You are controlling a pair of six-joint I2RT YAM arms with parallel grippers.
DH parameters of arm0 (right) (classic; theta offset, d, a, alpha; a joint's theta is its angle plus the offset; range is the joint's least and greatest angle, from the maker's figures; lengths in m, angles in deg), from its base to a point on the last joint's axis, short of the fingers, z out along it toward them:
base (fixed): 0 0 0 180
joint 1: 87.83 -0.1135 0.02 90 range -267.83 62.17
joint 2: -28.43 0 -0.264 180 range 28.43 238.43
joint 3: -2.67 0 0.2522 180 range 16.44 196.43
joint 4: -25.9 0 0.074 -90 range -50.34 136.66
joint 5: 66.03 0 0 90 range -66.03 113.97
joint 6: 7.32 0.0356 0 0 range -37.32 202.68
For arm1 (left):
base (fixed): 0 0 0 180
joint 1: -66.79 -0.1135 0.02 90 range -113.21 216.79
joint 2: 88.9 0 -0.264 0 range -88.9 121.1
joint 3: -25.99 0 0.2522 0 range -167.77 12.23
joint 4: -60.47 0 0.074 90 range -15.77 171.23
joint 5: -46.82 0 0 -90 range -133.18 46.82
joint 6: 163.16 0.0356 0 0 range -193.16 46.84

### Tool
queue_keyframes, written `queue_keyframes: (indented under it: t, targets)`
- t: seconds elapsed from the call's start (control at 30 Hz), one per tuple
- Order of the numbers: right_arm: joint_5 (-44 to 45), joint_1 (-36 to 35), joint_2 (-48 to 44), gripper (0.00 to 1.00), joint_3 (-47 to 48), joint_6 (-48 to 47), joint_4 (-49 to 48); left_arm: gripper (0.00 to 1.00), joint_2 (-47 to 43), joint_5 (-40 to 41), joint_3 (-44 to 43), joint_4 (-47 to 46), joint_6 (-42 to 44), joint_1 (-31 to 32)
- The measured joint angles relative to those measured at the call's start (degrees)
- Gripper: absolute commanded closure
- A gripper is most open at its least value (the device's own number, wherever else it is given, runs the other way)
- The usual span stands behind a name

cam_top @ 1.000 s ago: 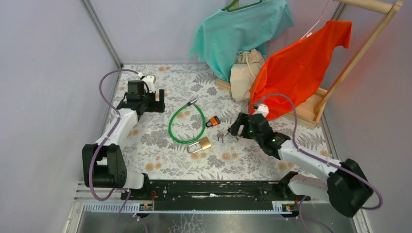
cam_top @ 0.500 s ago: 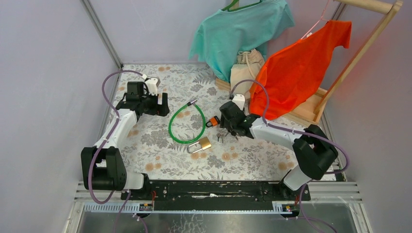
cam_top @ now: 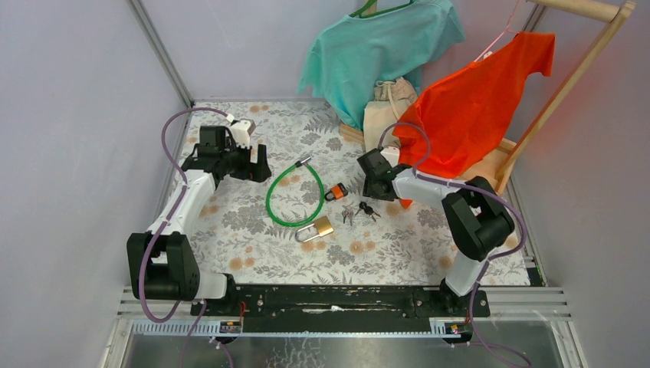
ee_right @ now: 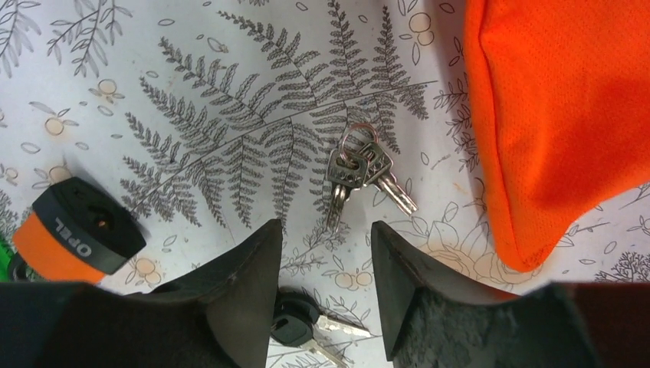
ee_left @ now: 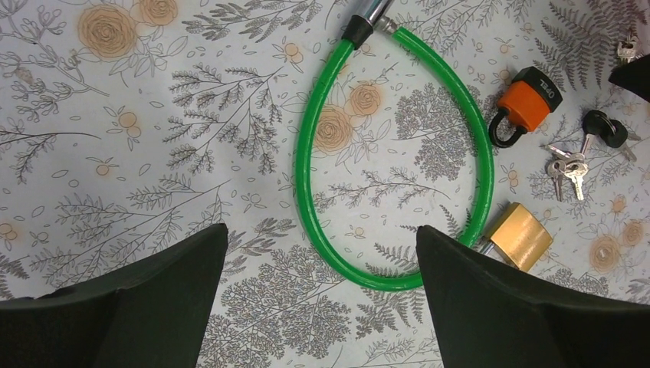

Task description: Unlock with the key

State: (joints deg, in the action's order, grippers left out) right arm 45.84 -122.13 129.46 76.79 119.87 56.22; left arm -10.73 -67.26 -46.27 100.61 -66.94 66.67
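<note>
**Keys loose on the table, neither claw closed on them**

Top view: two sets of keys are seen on the flowered table cover (cam_top: 230, 230). A silver bunch (cam_top: 349, 213) and some black-headed keys (cam_top: 366, 207) lie just beside an orange padlock (cam_top: 335, 192). A brass padlock (cam_top: 316, 228) lies nearer the bases, by the near curve of a green cable (cam_top: 293, 195). The right gripper (cam_top: 373, 186) is held just behind the black-headed keys, its arm folded and reaching leftward. The left gripper (cam_top: 257, 162) is stretched out left of the cable, well apart from the keys.

Left wrist: the jaws are spread wide, with nothing between them. The cable loop is framed ahead, and the keys lie far right.

Right wrist: another silver bunch, on one ring, is seen just ahead of the fingertips. The black-headed keys are seen lower, in the gap between the fingers. The jaws are partly apart and nothing is gripped.
</note>
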Motion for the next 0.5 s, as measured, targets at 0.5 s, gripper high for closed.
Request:
queue_keyframes:
  t: [0.5]
  targets:
    - [0.07,2.08,5.99,0.54,6.45,2.80,4.59,0.00,1.60,-1.57,-2.21,1.18,0.28,0.00]
